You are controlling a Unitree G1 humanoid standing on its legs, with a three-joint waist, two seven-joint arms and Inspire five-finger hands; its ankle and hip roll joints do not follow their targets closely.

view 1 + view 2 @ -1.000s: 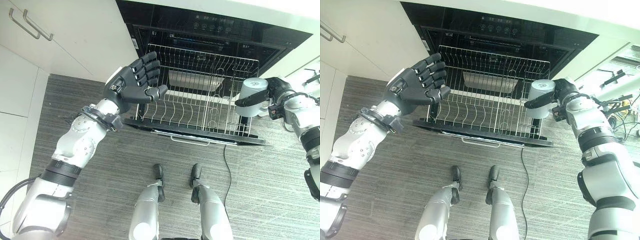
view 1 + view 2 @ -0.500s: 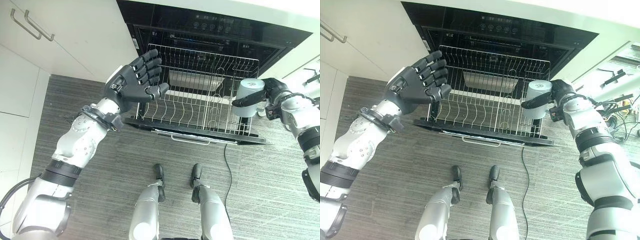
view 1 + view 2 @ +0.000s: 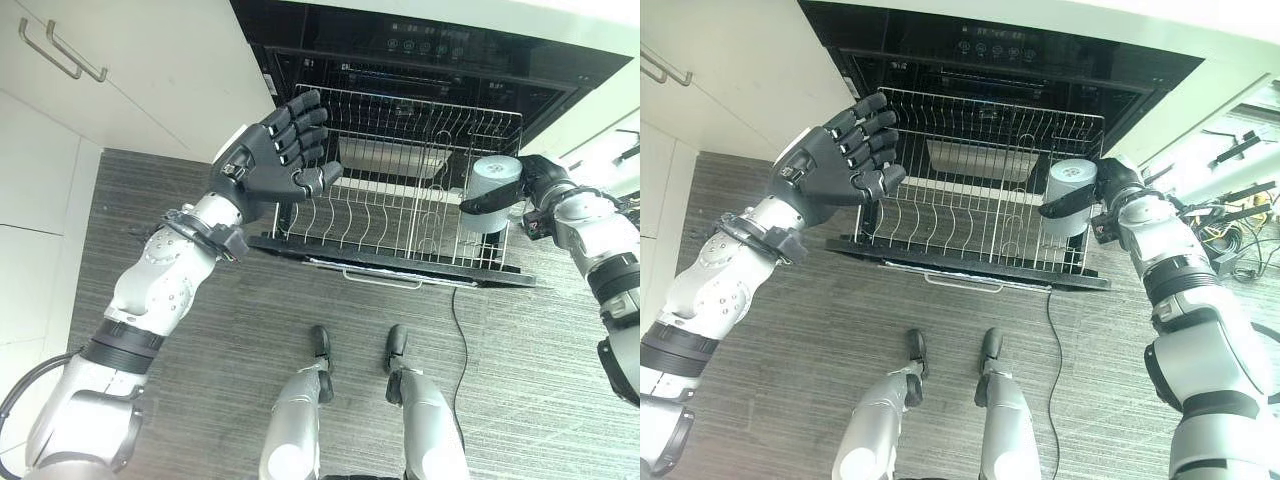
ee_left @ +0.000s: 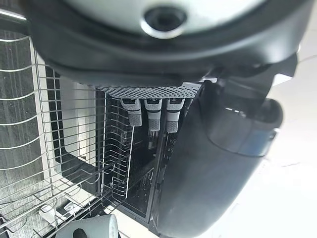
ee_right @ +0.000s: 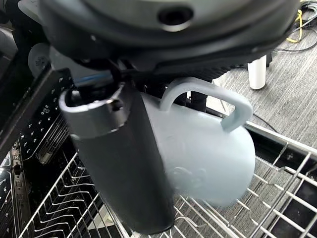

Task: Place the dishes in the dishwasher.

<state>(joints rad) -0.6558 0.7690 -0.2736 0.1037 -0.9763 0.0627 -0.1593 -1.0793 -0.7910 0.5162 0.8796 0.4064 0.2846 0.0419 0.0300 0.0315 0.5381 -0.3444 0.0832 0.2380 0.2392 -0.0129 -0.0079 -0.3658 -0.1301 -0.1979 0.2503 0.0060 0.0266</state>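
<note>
Since a second ago the right hand (image 3: pixel 535 185) has carried the pale blue mug (image 3: pixel 490 190) inward, from past the right end of the wire rack (image 3: pixel 400 200) to above the rack's right-hand corner, while the left hand (image 3: pixel 275 160) has stayed raised with its fingers spread and straight, holding nothing, at the rack's left end. Seen from the right eye, the mug (image 3: pixel 1068 195) sits mouth-down in the right hand's (image 3: pixel 1110 190) curled grasp, thumb across its side, over the pulled-out rack of the open dishwasher (image 3: pixel 1040 60). From the left wrist, the rack's wires (image 4: pixel 29 124) run past the straight fingers (image 4: pixel 151 116). From the right wrist, the mug (image 5: pixel 208 158) hangs beside the thumb (image 5: pixel 124 168), handle (image 5: pixel 218 99) outward, rack tines (image 5: pixel 213 218) just beneath.
</note>
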